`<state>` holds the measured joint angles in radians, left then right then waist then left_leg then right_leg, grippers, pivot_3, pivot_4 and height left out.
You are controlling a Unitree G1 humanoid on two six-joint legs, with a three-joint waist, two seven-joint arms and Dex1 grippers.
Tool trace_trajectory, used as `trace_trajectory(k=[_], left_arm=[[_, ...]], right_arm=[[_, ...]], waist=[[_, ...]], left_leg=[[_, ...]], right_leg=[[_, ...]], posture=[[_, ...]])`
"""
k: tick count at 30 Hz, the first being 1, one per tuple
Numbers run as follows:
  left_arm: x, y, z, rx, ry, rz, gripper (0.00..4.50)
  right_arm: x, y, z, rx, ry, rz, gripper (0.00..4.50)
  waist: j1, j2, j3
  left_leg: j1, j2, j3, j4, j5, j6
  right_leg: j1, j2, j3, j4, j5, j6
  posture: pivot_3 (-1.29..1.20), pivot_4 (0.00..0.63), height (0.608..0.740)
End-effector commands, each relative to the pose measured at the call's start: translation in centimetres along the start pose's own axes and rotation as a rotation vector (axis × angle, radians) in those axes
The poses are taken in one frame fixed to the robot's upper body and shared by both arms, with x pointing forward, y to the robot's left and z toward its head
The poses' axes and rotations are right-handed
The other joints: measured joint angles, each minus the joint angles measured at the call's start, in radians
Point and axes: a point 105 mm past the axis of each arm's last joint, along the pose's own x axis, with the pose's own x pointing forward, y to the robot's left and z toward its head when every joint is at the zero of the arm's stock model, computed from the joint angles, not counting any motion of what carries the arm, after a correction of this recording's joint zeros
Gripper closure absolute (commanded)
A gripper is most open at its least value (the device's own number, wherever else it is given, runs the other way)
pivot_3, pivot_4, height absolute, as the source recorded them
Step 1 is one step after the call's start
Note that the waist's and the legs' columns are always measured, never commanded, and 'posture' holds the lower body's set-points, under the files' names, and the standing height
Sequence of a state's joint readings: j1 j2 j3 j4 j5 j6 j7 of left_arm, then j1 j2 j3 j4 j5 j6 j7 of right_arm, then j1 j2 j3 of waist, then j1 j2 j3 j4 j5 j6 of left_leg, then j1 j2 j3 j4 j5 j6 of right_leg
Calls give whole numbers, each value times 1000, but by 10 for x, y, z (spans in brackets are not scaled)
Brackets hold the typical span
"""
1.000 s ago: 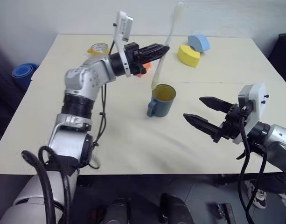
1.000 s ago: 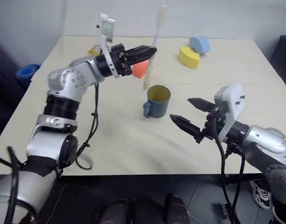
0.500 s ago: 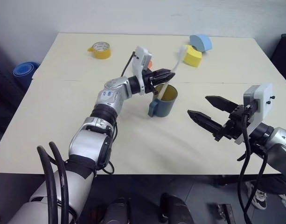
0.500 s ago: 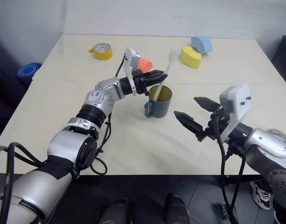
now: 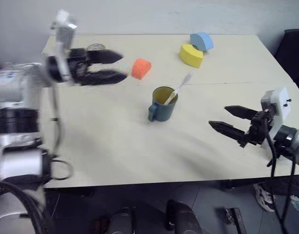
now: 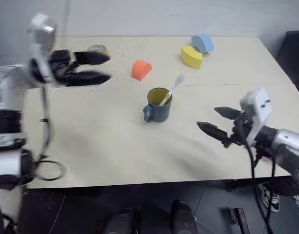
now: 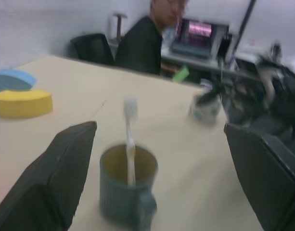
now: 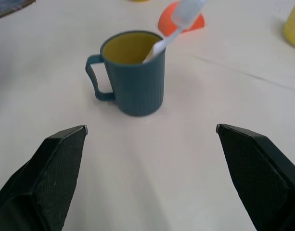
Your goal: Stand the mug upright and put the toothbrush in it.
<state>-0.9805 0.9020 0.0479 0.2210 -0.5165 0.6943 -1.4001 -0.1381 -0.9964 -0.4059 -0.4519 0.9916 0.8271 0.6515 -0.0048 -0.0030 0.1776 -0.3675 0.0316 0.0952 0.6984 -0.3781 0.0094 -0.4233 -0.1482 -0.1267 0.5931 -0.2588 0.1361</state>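
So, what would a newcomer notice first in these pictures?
Probably the teal mug standing upright near the middle of the table, with the white toothbrush leaning inside it. Next, the bright foam shapes behind it: an orange block, a yellow block and a blue block.

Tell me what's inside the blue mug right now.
The toothbrush stands in the mug, leaning on the rim with its bristle head sticking out above. The yellow inside wall shows; the handle's lower end and the mug's bottom are hidden.
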Motion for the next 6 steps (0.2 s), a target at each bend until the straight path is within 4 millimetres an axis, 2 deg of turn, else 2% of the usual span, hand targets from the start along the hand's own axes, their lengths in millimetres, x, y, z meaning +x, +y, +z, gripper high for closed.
trace_trajectory(k=[1, 4, 6], left_arm=[[-24, -21, -16, 23, 159, -24, 9], [-36, -24, -24, 2, 189, 24, 9], [-38, -23, -27, 22, 184, 56, 9]], right_arm=[[-15, -6, 10, -42, 16, 57, 0], [-19, -9, 13, -42, 28, 84, 0], [-19, -9, 15, -43, 23, 103, 0]], waist=[[18, -1, 0], [36, -2, 1], [38, -2, 1]], left_leg=[[-2, 0, -1, 2, 0, 0], [-3, 0, 0, 7, 0, 0], [-3, 0, -1, 9, 0, 1]], right_leg=[[0, 0, 0, 0, 0, 0], [2, 0, 2, -3, 0, 0], [4, 0, 2, -3, 0, 0]], posture=[[0, 150, 740], [0, 150, 740], [0, 150, 740]])
